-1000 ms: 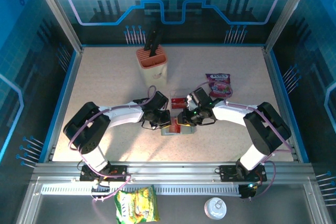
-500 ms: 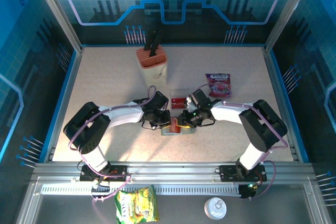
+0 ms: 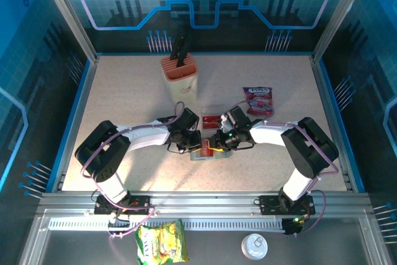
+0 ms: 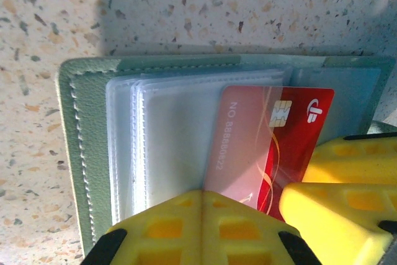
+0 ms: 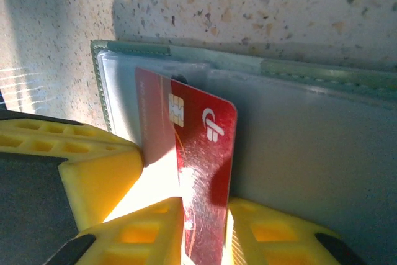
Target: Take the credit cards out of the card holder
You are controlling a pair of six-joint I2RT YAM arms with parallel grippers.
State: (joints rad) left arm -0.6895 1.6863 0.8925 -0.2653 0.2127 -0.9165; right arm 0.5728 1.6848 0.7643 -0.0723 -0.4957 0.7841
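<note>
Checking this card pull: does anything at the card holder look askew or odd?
The red card sits askew: partly out of a clear sleeve of the card holder, tilted against its edges, between the right gripper's closing fingers. Nothing looks damaged or spilled.

The table was a pale speckled slab with a blue rim. Toward its back, a little left of centre, a salmon-coloured block stood upright with dark handles sticking out of its top. A purple snack packet lay flat to the right of centre. A small clear stand holding something red sat near the middle. Just in front of it the grey-green card holder lay open and flat on the speckled top, a red credit card partly out of its clear sleeves.
</note>
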